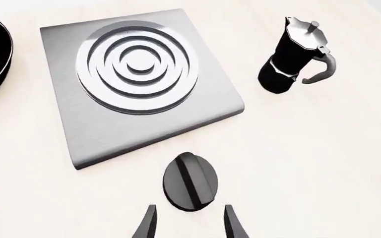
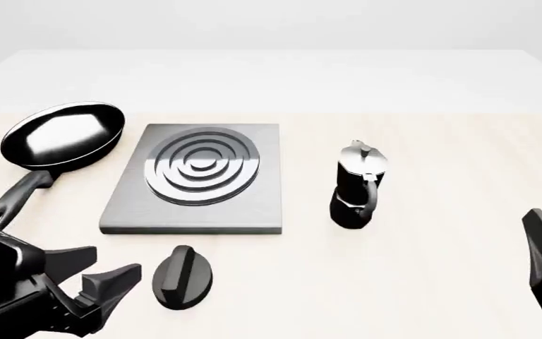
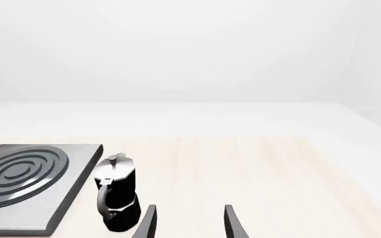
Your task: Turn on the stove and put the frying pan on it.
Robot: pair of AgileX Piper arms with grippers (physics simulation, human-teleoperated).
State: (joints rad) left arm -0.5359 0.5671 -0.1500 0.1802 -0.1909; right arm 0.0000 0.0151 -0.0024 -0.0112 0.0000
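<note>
Black knob, unlabelled (seemingly), left tool spread beside it

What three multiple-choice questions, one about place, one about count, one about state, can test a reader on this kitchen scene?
1. In the front view, the moka pot stands where?
A. right of the stove plate
B. on the burner
C. inside the frying pan

2. How many knobs lie on the table?
A. none
B. one
C. three

3. The left gripper is:
A. shut on the pan handle
C. shut on the moka pot
B. open, near the knob

Key: 1 A, the pot stands apart on bare wood; 2 B, a single ridged black knob shows; 3 B, its fingers are spread, holding nothing.
</note>
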